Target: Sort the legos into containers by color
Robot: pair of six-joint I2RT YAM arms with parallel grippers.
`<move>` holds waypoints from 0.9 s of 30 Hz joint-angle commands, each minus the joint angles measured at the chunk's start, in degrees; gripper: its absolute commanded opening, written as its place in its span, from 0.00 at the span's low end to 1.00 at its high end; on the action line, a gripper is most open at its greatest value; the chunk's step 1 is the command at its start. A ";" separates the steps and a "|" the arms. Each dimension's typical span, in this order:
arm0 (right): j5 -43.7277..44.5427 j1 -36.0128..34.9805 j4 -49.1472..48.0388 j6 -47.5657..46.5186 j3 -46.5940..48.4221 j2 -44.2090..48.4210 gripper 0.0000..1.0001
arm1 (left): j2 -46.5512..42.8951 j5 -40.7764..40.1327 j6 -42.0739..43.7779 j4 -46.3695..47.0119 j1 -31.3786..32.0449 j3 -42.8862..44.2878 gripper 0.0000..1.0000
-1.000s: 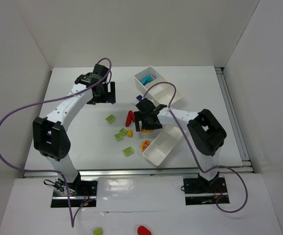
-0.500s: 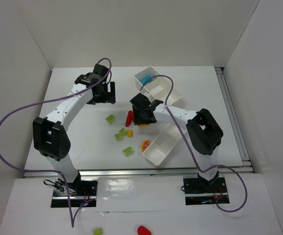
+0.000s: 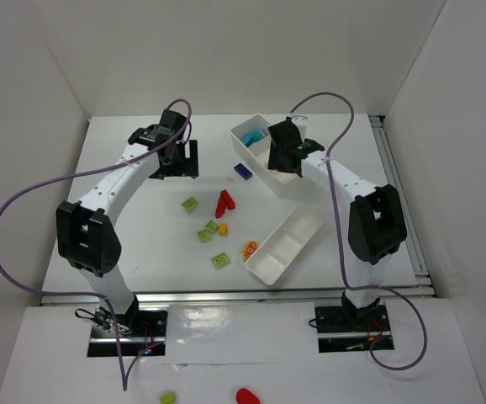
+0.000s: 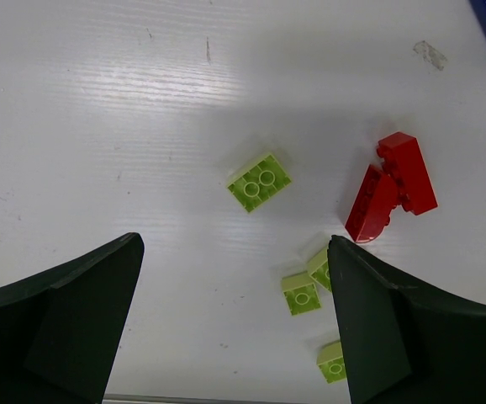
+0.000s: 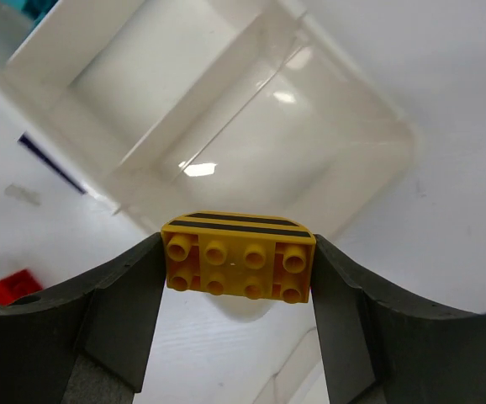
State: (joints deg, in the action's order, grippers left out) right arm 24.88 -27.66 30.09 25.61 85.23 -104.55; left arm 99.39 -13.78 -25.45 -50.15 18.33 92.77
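- Orange-yellow brick [image 5: 239, 257], two dark stripes along one edge, studs toward the wrist camera; hanging above the far container [image 3: 243, 150], right of the middle of the counter [image 3: 142, 252].
- Below the brick, a rounded empty compartment and a divider [image 5: 197, 97] next to it; cannot tell whether squarely over the compartment or over its near wall.
- Likely trouble: letting go over the wall or divider rather than the open compartment, so a bounce back out onto the counter.
- Second risk: drifting toward the far-left compartment holding the teal bricks [image 3: 254, 135], which would mix two colours in one cell.
- Third: gripped only at the two short ends, so probably prone to pivoting or slipping out early on a jerky move.
- Fourth: dipping too low could nudge the light container and shift it.
- Right end effector [image 5: 237, 273]: about half spread, clenched on the brick, one pad flat against each end, touching nothing else in view.
- Left end effector [image 4: 235, 311]: spread fully wide, grasping nothing, hovering over the far left of the counter above a lime brick [image 4: 259, 182] and the red bricks [image 4: 390, 185], clear of both.
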 commanded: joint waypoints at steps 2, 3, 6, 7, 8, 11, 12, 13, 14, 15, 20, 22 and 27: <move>0.96 3.04 -5.38 -1.96 4.50 -1.70 0.51 | -1.31 0.16 1.02 0.05 0.31 2.59 1.00; 0.09 3.57 -5.39 -1.96 5.11 -3.10 0.53 | -1.31 0.16 1.02 0.05 0.31 2.59 1.00; -0.45 4.19 -4.34 -1.96 9.24 -5.13 0.84 | -1.31 0.16 1.02 0.05 0.83 2.59 1.00; -0.97 4.19 -3.12 -1.96 10.03 -5.13 0.87 | -1.31 0.16 1.02 0.05 0.83 2.59 1.00; -0.98 3.58 -3.10 -1.96 10.04 -5.13 0.88 | -1.31 0.16 1.02 -0.47 0.83 2.59 1.00; -0.45 1.39 -3.10 -1.96 5.33 -1.11 0.87 | -1.84 -0.37 1.02 -0.47 0.83 2.59 1.00; -0.45 -0.01 -3.10 -1.96 3.56 0.39 0.85 | -1.84 -0.37 1.02 -0.47 0.83 2.59 1.00; -0.97 -0.81 -3.10 -1.96 1.62 3.36 0.84 | -1.84 -0.37 1.02 -0.47 0.83 2.59 1.00; -1.59 -1.77 -3.10 -2.48 -2.31 4.87 0.84 | -1.84 -0.89 1.02 -0.47 0.83 2.59 1.00; -2.29 -3.78 -3.10 -2.49 -4.53 6.45 0.82 | -1.84 -0.90 1.02 -0.47 0.83 2.59 1.00; -12.48 -10.91 -3.10 -6.36 -16.48 14.02 0.82 | -1.14 -0.90 1.02 -0.47 0.83 3.37 1.00; -16.86 -13.63 -2.49 -6.97 -18.08 14.03 0.82 | -0.52 0.33 1.02 -0.47 0.83 4.08 1.00; -22.94 -18.91 -1.35 -8.29 -19.92 13.41 0.86 | 0.00 0.95 0.40 -0.47 0.83 4.08 1.00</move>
State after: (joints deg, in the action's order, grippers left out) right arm 7.40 -44.36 28.64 19.16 66.08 -91.66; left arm 99.39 -13.34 -25.47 -50.39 18.96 94.91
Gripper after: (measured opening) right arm 0.849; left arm 1.000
